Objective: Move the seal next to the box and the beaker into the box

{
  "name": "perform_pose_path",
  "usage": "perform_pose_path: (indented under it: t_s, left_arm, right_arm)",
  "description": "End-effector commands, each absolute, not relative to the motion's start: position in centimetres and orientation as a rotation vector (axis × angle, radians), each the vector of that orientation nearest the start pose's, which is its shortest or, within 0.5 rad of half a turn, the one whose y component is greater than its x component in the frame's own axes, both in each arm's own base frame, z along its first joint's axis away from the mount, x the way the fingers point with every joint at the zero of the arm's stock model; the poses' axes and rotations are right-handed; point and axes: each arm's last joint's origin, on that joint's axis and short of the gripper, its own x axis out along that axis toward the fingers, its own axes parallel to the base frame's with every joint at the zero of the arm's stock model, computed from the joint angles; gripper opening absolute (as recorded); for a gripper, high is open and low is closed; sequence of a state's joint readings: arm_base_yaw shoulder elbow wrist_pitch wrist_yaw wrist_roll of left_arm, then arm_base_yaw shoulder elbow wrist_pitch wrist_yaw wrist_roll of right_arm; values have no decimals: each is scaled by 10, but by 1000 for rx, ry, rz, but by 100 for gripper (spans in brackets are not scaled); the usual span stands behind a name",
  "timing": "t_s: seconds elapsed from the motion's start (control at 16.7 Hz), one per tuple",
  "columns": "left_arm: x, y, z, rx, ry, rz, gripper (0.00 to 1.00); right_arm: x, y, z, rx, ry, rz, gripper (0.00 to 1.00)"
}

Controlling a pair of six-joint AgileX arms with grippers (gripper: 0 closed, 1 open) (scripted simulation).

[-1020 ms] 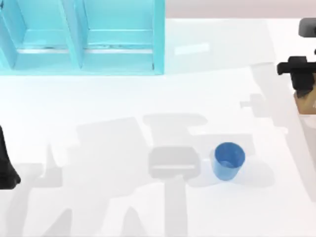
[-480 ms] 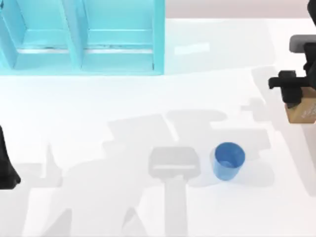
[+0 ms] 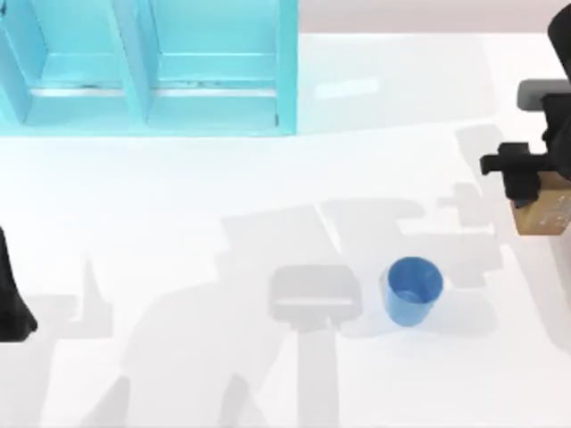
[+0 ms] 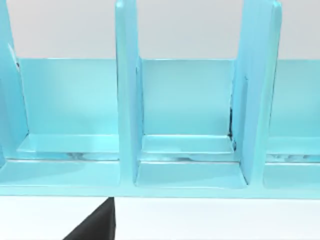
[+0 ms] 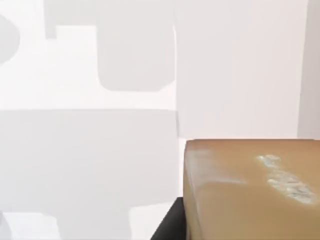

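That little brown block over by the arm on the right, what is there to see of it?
The seal is a small tan-brown rectangular block with smooth matte faces and soft edges. The right wrist view shows whitish, smudgy markings on one face. From above it sits at the table's right edge, slightly askew, with the right gripper directly over it and covering part of it. It is far from the blue box and well apart from the beaker.

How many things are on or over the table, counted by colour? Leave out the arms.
Turquoise: 1, the box
Blue: 1, the beaker
Tan-brown: 1, the seal, at the right gripper
Total: 3
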State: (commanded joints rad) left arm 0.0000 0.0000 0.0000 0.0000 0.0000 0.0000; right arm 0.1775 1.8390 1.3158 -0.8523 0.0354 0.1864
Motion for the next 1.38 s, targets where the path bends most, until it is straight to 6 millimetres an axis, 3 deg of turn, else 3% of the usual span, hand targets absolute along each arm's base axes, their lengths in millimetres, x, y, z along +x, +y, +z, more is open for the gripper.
perform_pose_path:
  t_s: [0.66,1.26,1.38]
  left_arm:
    - [106,-1,160,0,0,0,100]
    - [106,-1,160,0,0,0,100]
    - [106,-1,160,0,0,0,100]
  right_arm:
    - [351,65,187,5,1372,-3,98]
    - [351,65,188,4,1372,-1,100]
    - [354,67,197,3,1371,2,100]
